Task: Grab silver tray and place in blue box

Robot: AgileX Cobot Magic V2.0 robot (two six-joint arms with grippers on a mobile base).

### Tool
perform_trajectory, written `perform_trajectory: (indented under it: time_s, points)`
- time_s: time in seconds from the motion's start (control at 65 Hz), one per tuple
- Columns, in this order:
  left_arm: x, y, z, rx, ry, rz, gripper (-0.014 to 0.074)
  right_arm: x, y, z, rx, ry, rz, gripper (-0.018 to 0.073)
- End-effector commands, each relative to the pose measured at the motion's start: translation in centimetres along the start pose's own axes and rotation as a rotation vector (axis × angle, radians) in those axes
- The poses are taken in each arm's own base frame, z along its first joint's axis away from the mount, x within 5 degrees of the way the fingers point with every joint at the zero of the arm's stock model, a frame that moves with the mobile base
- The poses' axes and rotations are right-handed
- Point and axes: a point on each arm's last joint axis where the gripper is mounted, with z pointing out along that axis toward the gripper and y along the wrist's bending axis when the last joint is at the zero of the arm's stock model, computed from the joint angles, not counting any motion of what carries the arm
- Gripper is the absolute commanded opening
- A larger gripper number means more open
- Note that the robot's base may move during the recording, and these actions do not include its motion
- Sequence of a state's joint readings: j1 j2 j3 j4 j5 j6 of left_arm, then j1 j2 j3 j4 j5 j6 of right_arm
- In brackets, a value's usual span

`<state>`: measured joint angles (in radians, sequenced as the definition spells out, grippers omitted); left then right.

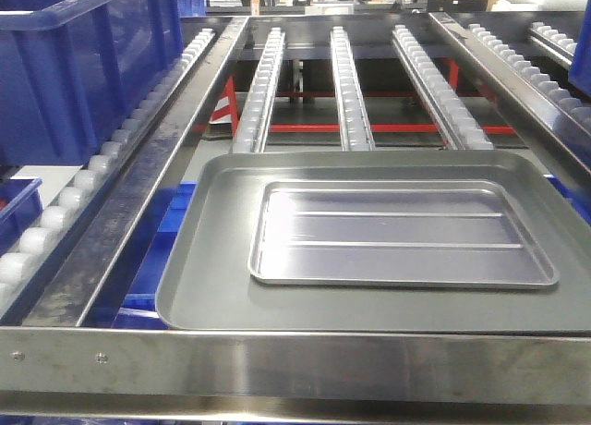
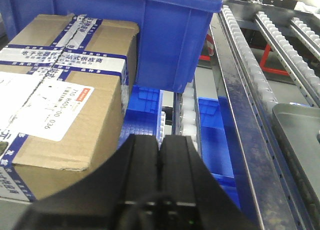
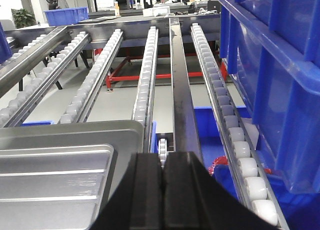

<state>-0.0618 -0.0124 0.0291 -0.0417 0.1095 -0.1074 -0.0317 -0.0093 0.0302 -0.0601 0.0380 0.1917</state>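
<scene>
Nearest, a brushed steel rail (image 1: 295, 365) edges the rack. Just behind it, the shiny silver rectangular ribbed tray (image 1: 402, 233) lies nested flat in a larger dull dark-grey metal tray (image 1: 199, 286), two trays across three white-roller tracks (image 1: 346, 83). The left gripper (image 2: 160, 142) and right gripper (image 3: 163, 157) each have fingers pressed together, gripping nothing. Only the left wrist view shows a taped cardboard carton (image 2: 75, 90) beside the deep blue plastic box (image 2: 170, 40); the right shows a second blue crate (image 3: 280, 65). Cluttered benches (image 3: 150, 10) stand farthest back.

Roller rack (image 1: 351, 102) carries dark-grey tray (image 1: 208, 291), blue box (image 1: 74, 83) at left.
</scene>
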Motion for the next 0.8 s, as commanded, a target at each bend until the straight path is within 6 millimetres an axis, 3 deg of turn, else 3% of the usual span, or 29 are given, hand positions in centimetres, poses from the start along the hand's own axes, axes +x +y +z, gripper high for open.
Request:
perform_trajectory:
  time_s: [0.0, 0.661, 0.784]
  points:
    - [-1.01, -0.16, -0.21, 0.021, -0.113, -0.008, -0.0105, -0.81, 0.17, -0.2, -0.022, -0.107, -0.012, 0.0056]
    - [-1.04, -0.16, -0.21, 0.022, -0.116, -0.008, -0.0105, -0.85, 0.18, -0.21, -0.022, -0.111, -0.012, 0.0056]
    - [-1.78, -0.24, -0.33, 0.029, -0.185, -0.01, -0.0105, -1.06, 0.21, -0.23, -0.025, -0.126, -0.012, 0.0056]
